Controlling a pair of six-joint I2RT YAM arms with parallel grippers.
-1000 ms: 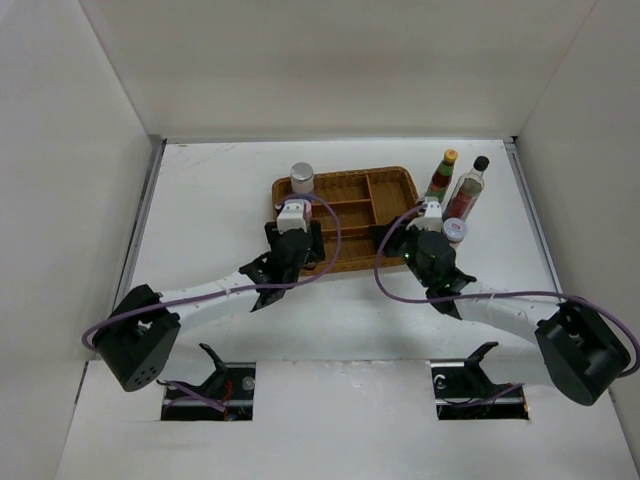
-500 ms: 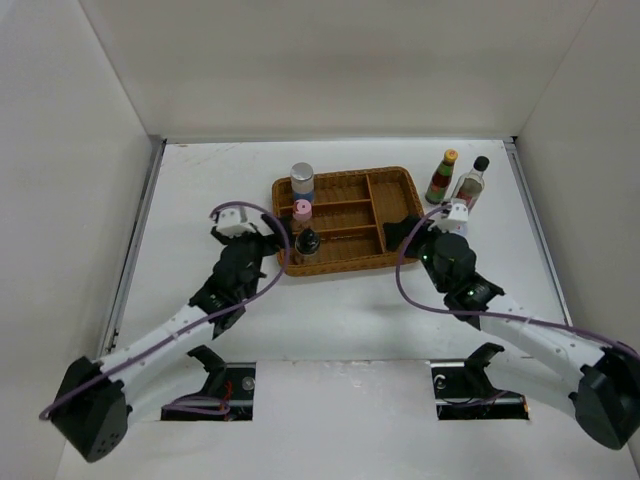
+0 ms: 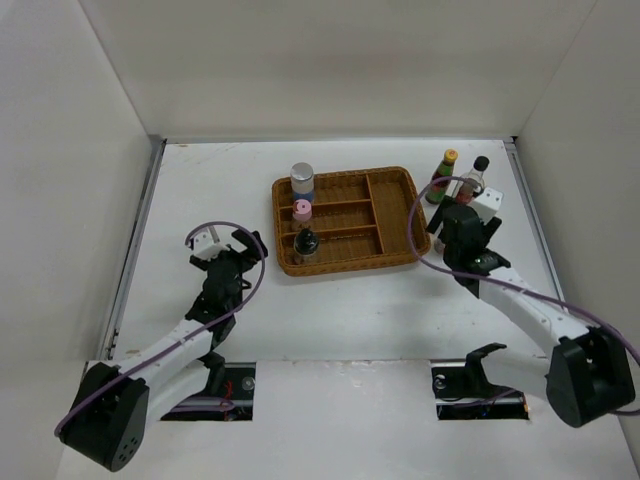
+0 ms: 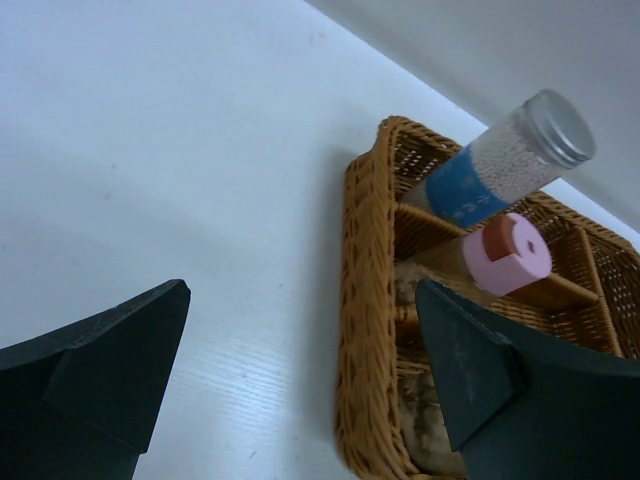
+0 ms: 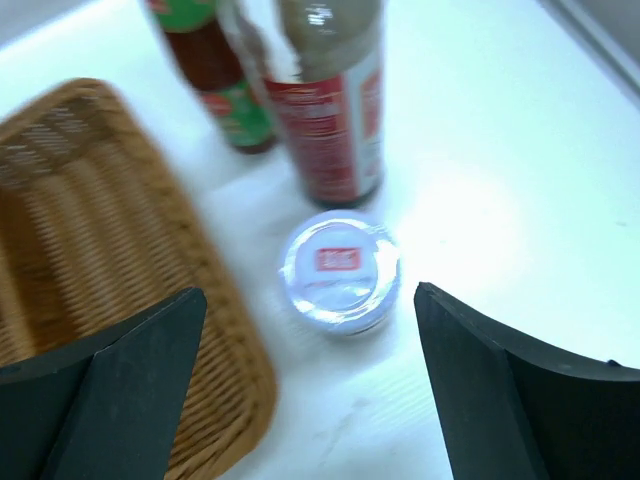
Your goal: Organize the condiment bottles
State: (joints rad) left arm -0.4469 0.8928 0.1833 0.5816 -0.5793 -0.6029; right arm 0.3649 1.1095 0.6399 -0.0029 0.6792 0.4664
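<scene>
Swung out past the tray's right rim since a second ago, the right jaws now hang directly over the short jar (image 5: 340, 272), which the overhead view no longer shows (the wrist covers it). The jar sits upright on the surface (image 3: 220, 180), just beside the wicker tray (image 3: 390, 200). It is in front of the tall clear black-capped bottle (image 5: 335, 120) and the yellow-capped green bottle (image 3: 441, 178), both standing outside the tray near its far right corner. The right jaws are spread wide and empty, one finger to each side of the jar's lid. That spread looks chosen to clear the lid on the way down, so the step in hand is probably the approach to grasp the jar.

Three bottles already stand in the tray's left column, one to a compartment: the silver-capped bottle (image 3: 302, 181) at the far end, the pink-capped bottle (image 3: 301, 211) in the middle and the black-capped dark bottle (image 3: 305, 243) nearest. The right-hand compartments hold nothing, presumably kept for the three bottles outside, so the task looks about half done.

The left arm (image 3: 180, 335) has drawn back well to the left of the tray, its jaws parted and holding nothing, likely to leave the right arm (image 3: 520, 300) room.
</scene>
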